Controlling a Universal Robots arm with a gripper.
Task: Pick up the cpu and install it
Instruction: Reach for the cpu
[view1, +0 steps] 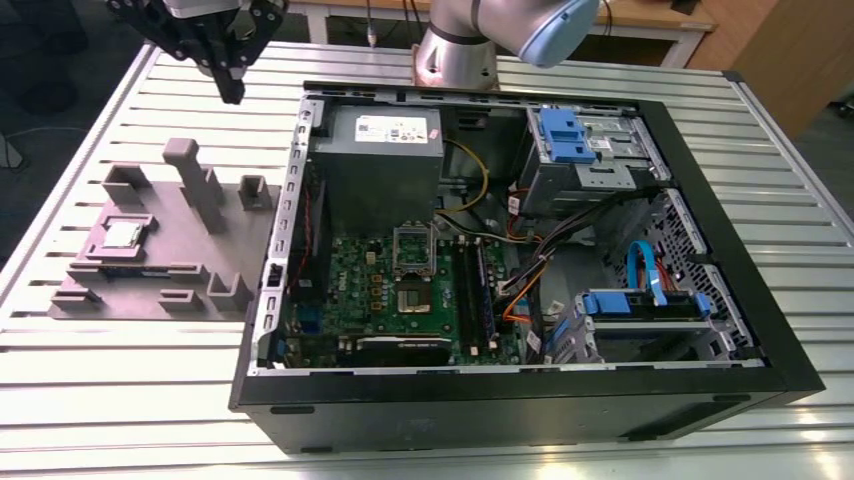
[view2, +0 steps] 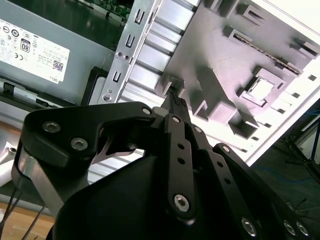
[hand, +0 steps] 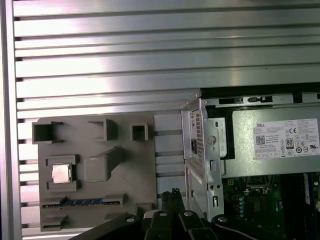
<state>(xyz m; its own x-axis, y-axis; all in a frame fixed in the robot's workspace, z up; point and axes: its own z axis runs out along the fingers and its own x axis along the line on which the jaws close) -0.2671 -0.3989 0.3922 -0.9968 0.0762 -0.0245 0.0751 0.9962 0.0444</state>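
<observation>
Cpu (view1: 123, 234) being cradled in square recess of grey tray (view1: 134, 290) on bench (view1: 120, 400), beside computer case (view1: 534, 415). Gripper (view1: 232, 92) being held high past tray's far end. Jaws being pressed together, empty. Cpu lying well apart, off toward exterior view's left and nearer camera. Square chip, no long axis.

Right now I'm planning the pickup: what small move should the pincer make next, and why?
Probably shift the pincer across toward the cpu: it hangs shut and empty above the table, apart from the cpu, which rests in the grey holder.
</observation>
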